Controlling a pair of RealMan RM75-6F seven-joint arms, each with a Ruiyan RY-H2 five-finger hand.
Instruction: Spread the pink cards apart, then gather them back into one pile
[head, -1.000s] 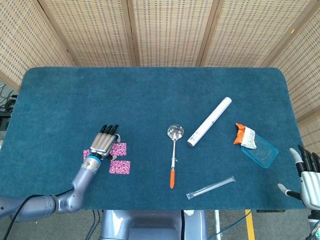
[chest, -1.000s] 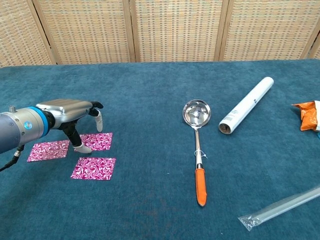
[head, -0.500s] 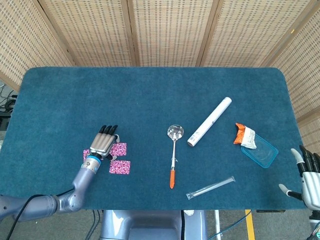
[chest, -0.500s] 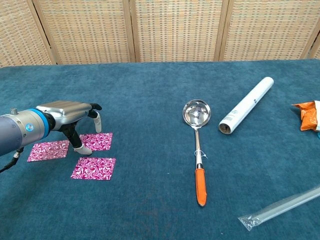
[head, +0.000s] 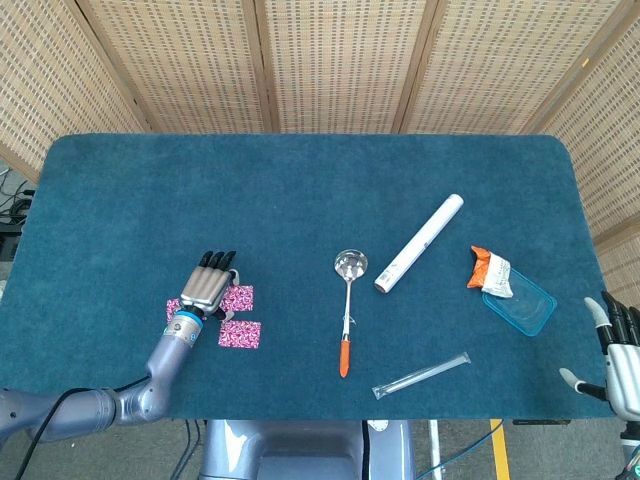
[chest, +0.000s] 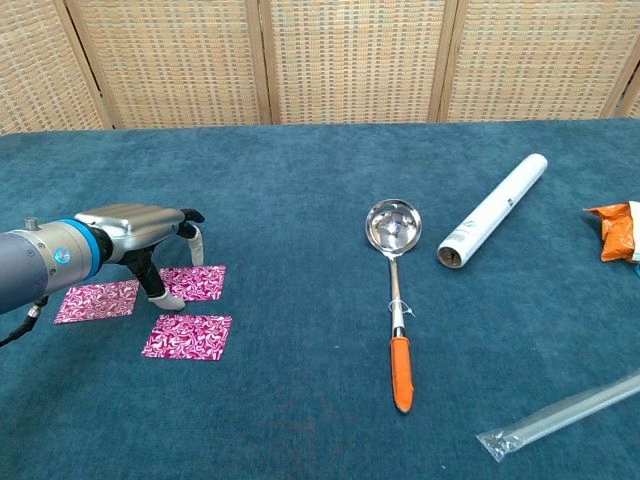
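Three pink cards (chest: 187, 335) lie spread on the blue table (chest: 300, 200) near its front left, and we see them apart from one another: one to the left (chest: 97, 301), one further back on the right (chest: 195, 283), one nearest the front. Our left hand (chest: 140, 235) stands over them, palm down, fingers bent toward the cloth with one pale fingertip (chest: 158, 295) touching the back card's left edge; it grips nothing, and the fingers stay parted. In the head view the same hand (head: 207, 287) covers part of the cards (head: 239, 334). Our right hand (head: 620, 355) shows only at the lower right corner, off the table, fingers apart and empty.

Right of the cards we see a ladle (chest: 394, 290) with an orange handle, a white tube (chest: 495, 210), an orange packet (chest: 613, 230), a teal box (head: 520, 302) and a clear sleeve (chest: 560, 412).
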